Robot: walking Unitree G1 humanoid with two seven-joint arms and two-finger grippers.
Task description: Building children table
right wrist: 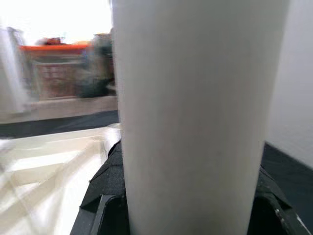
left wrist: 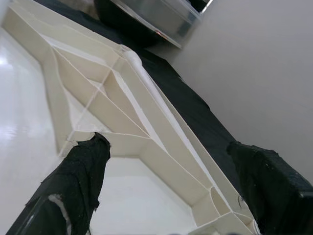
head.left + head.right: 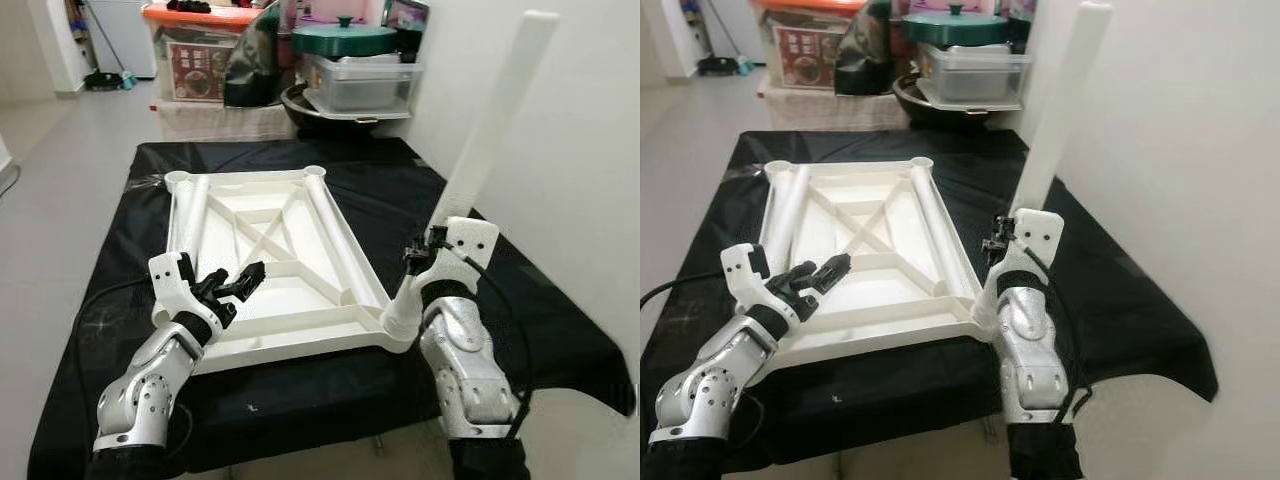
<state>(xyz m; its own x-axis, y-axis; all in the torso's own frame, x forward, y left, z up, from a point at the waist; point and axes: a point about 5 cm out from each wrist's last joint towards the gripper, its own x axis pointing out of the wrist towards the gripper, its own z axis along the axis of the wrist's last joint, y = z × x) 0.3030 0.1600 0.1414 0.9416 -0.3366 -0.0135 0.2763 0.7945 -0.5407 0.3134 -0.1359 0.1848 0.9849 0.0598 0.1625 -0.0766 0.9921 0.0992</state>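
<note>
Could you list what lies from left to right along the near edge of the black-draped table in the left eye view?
Left gripper open over the upturned white plastic tabletop → right gripper holding the white cylindrical table leg at the tabletop's near right corner → black cloth.

Bright, even indoor light; right wrist view blurred, background overexposed.

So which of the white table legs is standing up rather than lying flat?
The leg gripped by the right gripper, standing in the tabletop's near right corner; the other two lie flat inside it.
</note>
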